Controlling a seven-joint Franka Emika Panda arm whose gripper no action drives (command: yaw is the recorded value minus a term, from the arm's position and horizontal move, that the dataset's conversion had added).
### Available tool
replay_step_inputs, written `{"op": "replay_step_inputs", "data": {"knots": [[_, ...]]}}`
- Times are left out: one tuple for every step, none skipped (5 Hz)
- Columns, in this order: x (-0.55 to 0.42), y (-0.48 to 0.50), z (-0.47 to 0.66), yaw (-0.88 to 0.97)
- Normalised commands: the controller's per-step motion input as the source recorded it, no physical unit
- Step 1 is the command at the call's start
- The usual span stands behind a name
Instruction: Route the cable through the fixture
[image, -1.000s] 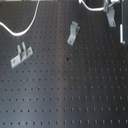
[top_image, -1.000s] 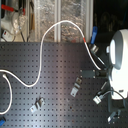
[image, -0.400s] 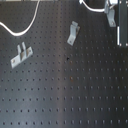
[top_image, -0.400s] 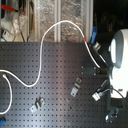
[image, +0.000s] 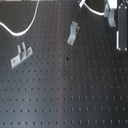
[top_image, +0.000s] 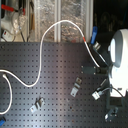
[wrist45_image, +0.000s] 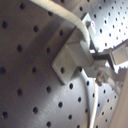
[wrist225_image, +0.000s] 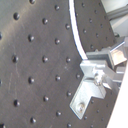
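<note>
The cable (top_image: 47, 35) is a thin white cord. In the second exterior view it curves up from the board's left side, arches over the back edge and comes down toward the white arm (top_image: 119, 55). In the first exterior view its end (image: 92, 7) runs into my gripper (image: 111, 17) at the top right, which looks shut on it. One metal bracket (image: 73, 33) stands just left of and below the gripper, and another (image: 21, 55) is farther left. Both wrist views show the cable (wrist45_image: 80, 25) (wrist225_image: 76, 35) meeting a grey metal piece (wrist45_image: 67, 57) close above the board.
The black perforated board (image: 65, 95) fills most of the first exterior view. In the second exterior view, brackets (top_image: 76, 87) (top_image: 37, 105) stand on the board. Clutter and foil (top_image: 45, 12) lie behind its back edge, and a small clamp (top_image: 112, 112) sits below the arm.
The gripper and the cable end have shifted only slightly near the top right. The brackets and the rest of the cable have not moved.
</note>
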Motion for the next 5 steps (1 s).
{"op": "replay_step_inputs", "data": {"knots": [[-0.098, 0.007, 0.23, 0.0], [-0.201, 0.007, 0.26, 0.0], [-0.255, 0.008, 0.26, 0.0], [-0.267, 0.01, 0.29, 0.0], [-0.194, 0.117, 0.31, 0.0]]}}
